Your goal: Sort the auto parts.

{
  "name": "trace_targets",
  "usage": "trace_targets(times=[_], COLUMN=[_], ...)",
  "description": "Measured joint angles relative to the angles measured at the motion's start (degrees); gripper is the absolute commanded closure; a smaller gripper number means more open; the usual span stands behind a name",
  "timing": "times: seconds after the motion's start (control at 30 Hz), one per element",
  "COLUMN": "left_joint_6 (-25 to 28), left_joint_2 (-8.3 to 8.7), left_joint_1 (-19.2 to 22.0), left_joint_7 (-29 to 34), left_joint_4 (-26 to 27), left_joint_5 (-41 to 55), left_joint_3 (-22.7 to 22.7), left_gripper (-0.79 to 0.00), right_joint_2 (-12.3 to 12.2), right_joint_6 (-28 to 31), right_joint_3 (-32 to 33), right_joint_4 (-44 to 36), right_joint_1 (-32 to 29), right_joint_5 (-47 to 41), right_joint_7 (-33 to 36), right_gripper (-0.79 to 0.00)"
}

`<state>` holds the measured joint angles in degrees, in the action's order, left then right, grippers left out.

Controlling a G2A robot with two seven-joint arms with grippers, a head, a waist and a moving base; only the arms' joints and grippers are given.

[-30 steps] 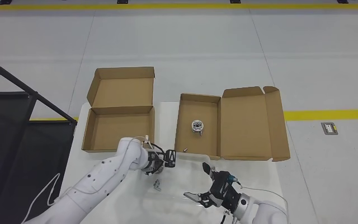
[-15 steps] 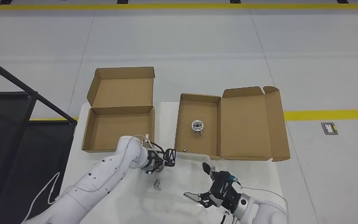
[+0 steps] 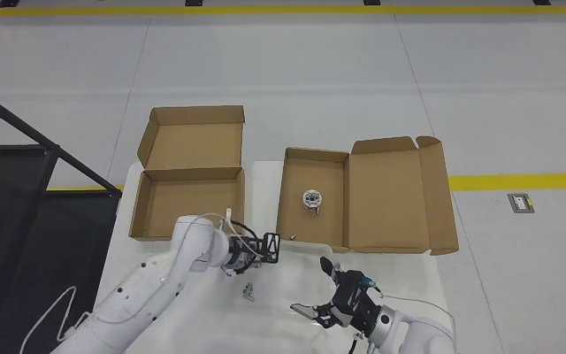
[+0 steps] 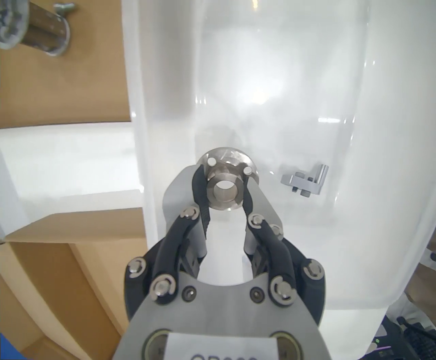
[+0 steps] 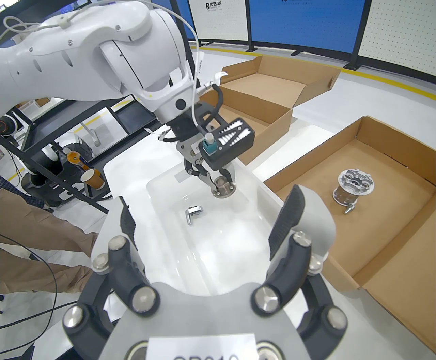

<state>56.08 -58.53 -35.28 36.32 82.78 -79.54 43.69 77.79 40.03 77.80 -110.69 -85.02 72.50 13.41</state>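
Now the left arm has drawn its elbow in, and the left gripper [image 4: 224,191] has lifted a little. It pinches a flanged steel bushing [image 4: 225,170] over the clear plastic tray [image 4: 344,102], so the carry looks begun. The bushing is round, bored and smoothly machined. A matte L-shaped bracket [image 4: 305,180] lies on the glossy tray floor. The right gripper [image 5: 211,218] hangs spread and empty.

Print, mostly cut off
A cropped label [image 4: 221,346] sits on the left gripper [image 4: 223,184], another on the right gripper [image 5: 211,218]; a white panel [image 5: 218,15] bears a logo.
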Motion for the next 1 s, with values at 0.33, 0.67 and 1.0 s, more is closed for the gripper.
trace_targets(times=[0.33, 0.67, 1.0], left_joint_6=[-10.63, -18.93, -21.05], left_joint_2=[5.97, 8.67, 9.17], left_joint_1=[-16.59, -31.98, -37.56], left_joint_7=[1.91, -5.81, -9.59], left_joint_4=[19.41, 25.54, 25.69], left_joint_5=[-1.47, -2.75, -1.63], left_joint_3=[20.38, 39.82, 47.48], left_gripper=[0.0, 0.0, 0.0], right_joint_2=[0.0, 0.0, 0.0], right_joint_6=[0.0, 0.0, 0.0], right_joint_3=[0.0, 0.0, 0.0], right_joint_4=[0.0, 0.0, 0.0], right_joint_1=[0.0, 0.0, 0.0], right_joint_5=[0.0, 0.0, 0.0], right_joint_7=[0.0, 0.0, 0.0], right_gripper=[-0.785, -0.785, -0.785])
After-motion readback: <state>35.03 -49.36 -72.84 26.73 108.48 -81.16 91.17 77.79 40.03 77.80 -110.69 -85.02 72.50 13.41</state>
